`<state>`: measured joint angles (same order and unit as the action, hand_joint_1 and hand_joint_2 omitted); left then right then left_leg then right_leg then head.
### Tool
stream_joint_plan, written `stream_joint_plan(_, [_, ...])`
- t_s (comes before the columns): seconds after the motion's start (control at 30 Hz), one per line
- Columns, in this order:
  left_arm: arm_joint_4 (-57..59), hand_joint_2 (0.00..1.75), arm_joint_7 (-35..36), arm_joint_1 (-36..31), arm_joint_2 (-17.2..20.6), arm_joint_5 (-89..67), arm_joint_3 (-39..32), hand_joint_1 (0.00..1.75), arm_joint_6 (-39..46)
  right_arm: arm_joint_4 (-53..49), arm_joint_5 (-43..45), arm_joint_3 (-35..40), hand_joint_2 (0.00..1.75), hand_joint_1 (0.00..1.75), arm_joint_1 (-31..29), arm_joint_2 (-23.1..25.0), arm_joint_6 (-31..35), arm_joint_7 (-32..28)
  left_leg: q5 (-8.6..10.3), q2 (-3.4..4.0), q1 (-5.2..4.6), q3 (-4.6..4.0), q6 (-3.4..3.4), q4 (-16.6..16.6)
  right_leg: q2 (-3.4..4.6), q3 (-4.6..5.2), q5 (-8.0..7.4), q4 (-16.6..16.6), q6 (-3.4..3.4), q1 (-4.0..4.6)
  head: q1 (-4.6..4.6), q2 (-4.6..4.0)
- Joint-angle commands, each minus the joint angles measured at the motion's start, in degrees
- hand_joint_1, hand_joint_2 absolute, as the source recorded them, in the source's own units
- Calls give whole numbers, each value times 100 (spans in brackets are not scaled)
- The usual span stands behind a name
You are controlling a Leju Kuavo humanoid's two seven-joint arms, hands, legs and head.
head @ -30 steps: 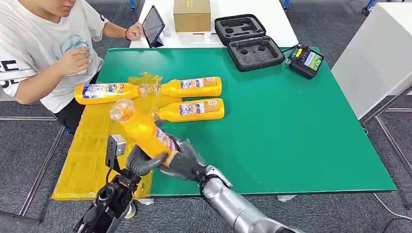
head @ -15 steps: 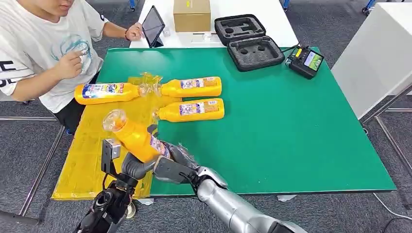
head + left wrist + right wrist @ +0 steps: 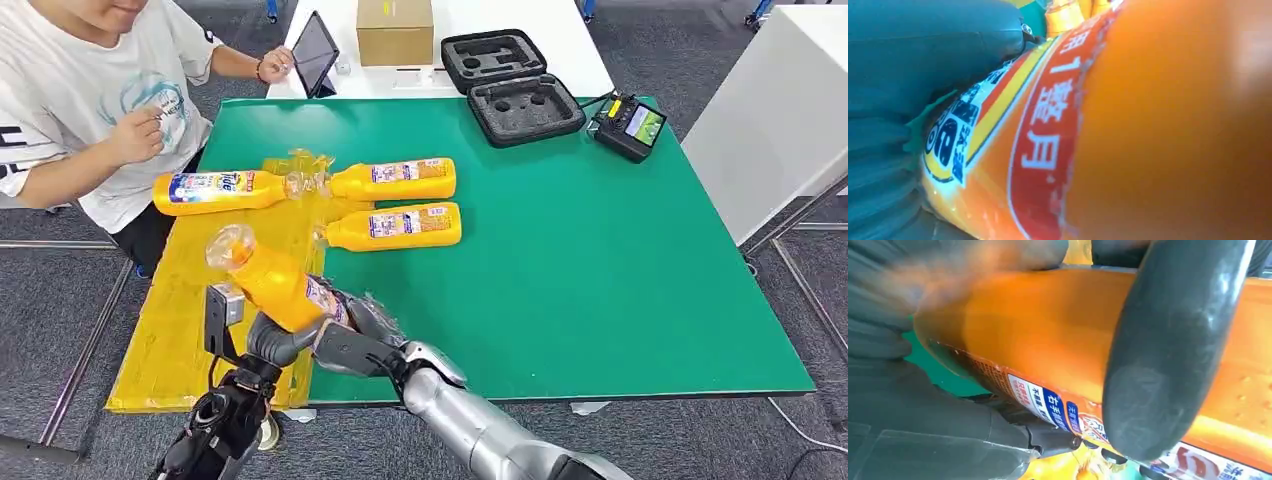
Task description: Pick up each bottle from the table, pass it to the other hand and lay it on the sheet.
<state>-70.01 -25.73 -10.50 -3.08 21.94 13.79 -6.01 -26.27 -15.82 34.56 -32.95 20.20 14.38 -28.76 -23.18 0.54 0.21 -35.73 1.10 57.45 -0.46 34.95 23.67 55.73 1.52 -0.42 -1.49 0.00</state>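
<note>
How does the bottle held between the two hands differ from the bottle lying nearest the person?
The held bottle is off the surface and tilted, cap end up; the bottle nearest the person lies flat on the yellow sheet. The left hand and right hand both touch the held bottle; nothing touches the other. Both are orange with similar labels.

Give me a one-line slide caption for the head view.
Mid-handover: both hands, left hand and right hand, grip a tilted orange bottle over the yellow sheet.

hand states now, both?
Left hand: gripping the raised orange bottle.
Right hand: also gripping that bottle, mid hand-over.
</note>
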Motion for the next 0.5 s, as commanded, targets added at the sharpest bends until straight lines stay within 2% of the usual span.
stream_joint_plan(0.03, [-133,175,-161,-494,-235,-156,91,175,406,342,-9,514,175,0,-100,-20,430,37,-6,-32,6,12,-3,5,-26,-24,13,1,-2,5,-2,0])
stream_joint_plan(0.07, [-188,175,-357,-475,-211,-454,27,175,732,318,-77,514,175,0,-131,-20,419,75,-4,-28,6,8,-3,4,-23,-19,10,0,-2,6,0,0])
stream_joint_plan(0.1, [-222,175,-515,-471,-176,-670,-54,175,1019,230,-193,503,0,0,-154,-41,797,-95,-2,-22,5,5,-3,2,-17,-14,7,-1,-2,4,0,0])
stream_joint_plan(0.2, [-324,175,-883,-370,-44,-1336,-270,175,1740,-631,-661,309,0,0,-7,-258,1489,-205,-2,-15,6,5,-3,1,-10,-14,4,-3,-2,6,-2,0])
stream_joint_plan(0.27, [-433,175,-1276,-210,27,-1941,-519,175,2421,-2234,-1753,53,0,0,492,-595,2259,149,-6,-10,3,9,-3,0,-5,-18,7,-1,-2,2,-4,0])
stream_joint_plan(0.3, [-492,175,-1408,-144,45,-2184,-661,175,2722,-3214,-2338,-147,0,0,840,-762,2355,396,-4,-6,5,5,-3,-2,0,-14,2,-4,-1,5,0,0])
stream_joint_plan(0.37, [-629,175,-1427,-40,75,-2662,-820,175,3292,-4229,-3168,-447,0,0,1262,-873,2562,637,-10,-16,9,15,-4,0,-9,-27,10,-5,-2,8,2,0])
stream_joint_plan(0.43, [-730,175,-1427,30,94,-2961,-942,175,3713,-4867,-3544,-779,0,0,1561,-790,2562,488,-13,-20,6,17,-5,1,-11,-28,15,-1,-3,5,2,0])
stream_joint_plan(0.5, [-630,175,-1427,4,85,-2923,-1032,175,3741,-5056,-3684,-860,0,0,1671,-719,2562,372,-20,-18,6,23,-6,4,-7,-33,22,3,-4,5,-2,0])
